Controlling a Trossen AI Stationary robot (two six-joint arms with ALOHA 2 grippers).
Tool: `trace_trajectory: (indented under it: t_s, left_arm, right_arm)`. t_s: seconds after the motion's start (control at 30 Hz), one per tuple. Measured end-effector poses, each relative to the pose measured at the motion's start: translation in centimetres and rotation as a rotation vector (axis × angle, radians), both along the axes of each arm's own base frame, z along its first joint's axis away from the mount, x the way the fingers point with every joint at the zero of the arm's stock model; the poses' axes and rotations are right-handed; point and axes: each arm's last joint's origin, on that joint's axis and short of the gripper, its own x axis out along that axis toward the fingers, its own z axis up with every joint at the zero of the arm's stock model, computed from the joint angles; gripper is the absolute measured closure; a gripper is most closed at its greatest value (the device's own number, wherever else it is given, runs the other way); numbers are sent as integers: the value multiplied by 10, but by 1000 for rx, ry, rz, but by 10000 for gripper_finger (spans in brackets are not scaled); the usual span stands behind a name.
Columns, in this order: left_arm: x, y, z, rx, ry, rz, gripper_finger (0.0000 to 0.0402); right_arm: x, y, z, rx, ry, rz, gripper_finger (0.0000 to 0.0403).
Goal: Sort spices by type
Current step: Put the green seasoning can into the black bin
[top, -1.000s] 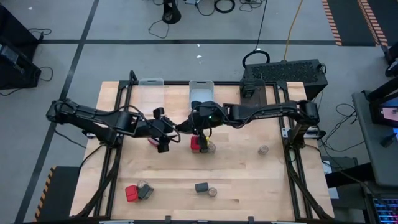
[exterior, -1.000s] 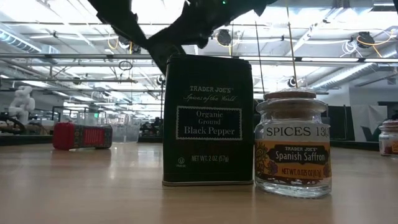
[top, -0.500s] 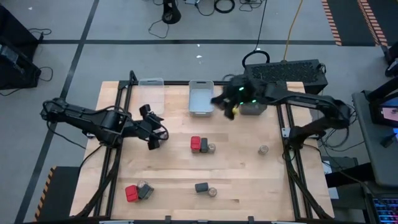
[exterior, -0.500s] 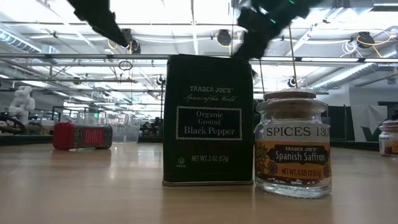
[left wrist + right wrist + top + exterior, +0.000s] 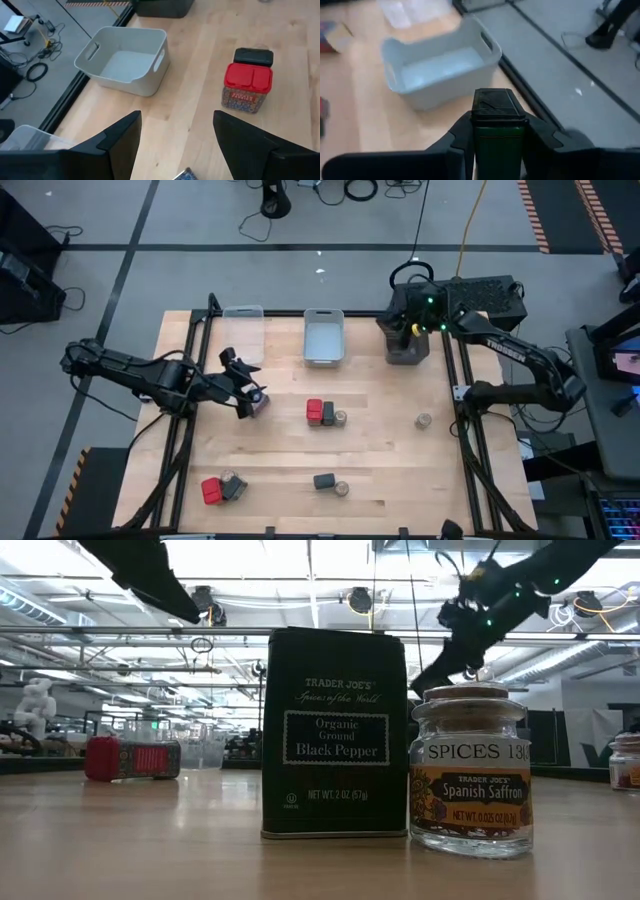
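Note:
My right gripper [image 5: 413, 332] is over the dark bin [image 5: 405, 352] at the table's far right, shut on a dark green tin with a black lid [image 5: 498, 106]. My left gripper [image 5: 177, 137] is open above the left-middle of the table [image 5: 251, 395] with nothing between its fingers. A small reddish container [image 5: 263, 403] sits on the table just beyond its tips. A red-lidded spice [image 5: 314, 410], a dark tin [image 5: 328, 414] and a round jar [image 5: 341, 418] stand together at the table's middle. The low view shows a black pepper tin [image 5: 335, 735] and a saffron jar [image 5: 470, 780] up close. My right gripper pinches the dark tin between its two fingers [image 5: 461, 140], one on each side of the green body [image 5: 498, 150]. The lid end sticks out beyond the fingertips. The tin is lifted clear, above the dark bin.
A clear bin [image 5: 243, 321] and a pale grey bin [image 5: 323, 338] stand along the far edge. More spices stand near the front: a red one with a dark one [image 5: 220, 488], a dark tin [image 5: 324, 480] beside a jar [image 5: 343, 489], and a lone jar [image 5: 424, 421] at the right.
My right gripper has swung from the table's middle toward the far right edge, carrying the dark tin, and is now over the dark bin. My left gripper has drawn back toward the table's left edge, away from the middle group.

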Motion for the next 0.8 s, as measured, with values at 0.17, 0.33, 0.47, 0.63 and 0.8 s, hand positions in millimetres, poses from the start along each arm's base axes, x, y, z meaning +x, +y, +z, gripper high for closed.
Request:
trace_trajectory:
  t_s: [0.17, 0.33, 0.47, 0.63, 0.8]
  left_arm:
    - [0, -1, 0, -10, 0, -9, 148]
    - [0, -1, 0, -15, 2, -11, 148]
    - [0, -1, 0, -12, 3, -13, 148]
    - [0, -1, 0, -12, 4, -13, 148]
    - [0, -1, 0, -12, 3, -13, 148]
  right_arm:
    - [-8, -18, -15, 27, 62, -51, 303]
    - [-13, -31, -29, 70, 109, -81, 303]
    - [-13, -35, -41, 95, 166, -58, 303]
    - [-12, -36, -49, 111, 198, -1, 303]
    - [-10, -38, -55, 103, 223, 27, 302]
